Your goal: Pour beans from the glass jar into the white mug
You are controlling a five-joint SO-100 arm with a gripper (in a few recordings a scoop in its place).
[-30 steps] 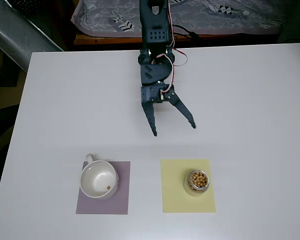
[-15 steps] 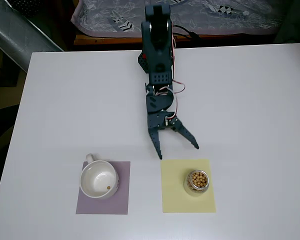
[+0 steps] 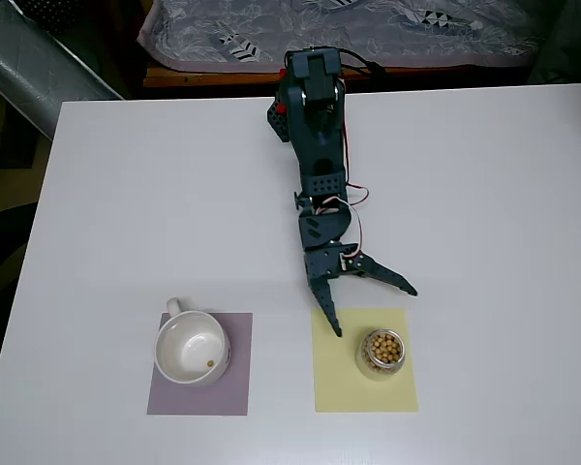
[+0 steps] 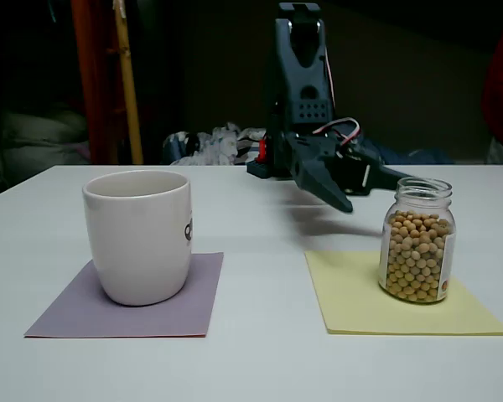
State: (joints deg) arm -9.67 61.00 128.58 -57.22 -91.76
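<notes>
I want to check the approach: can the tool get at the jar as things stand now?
Probably yes. The tool is open and just short of the jar, and nothing lies between them. The mug stands well aside on its own mat.

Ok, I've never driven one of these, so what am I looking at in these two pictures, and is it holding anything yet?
The dark machine is a small robot arm bolted at the far edge of a white table. One picture looks straight down from above; the other is a fixed camera at table height, facing the arm.

Its two-finger gripper is open and holds nothing. In the overhead view one fingertip is over the yellow mat; the other points out to the right.

On that mat stands the glass jar, nearly full of beans. To its left in both views, the white mug sits on a purple mat, with one bean inside.
</notes>
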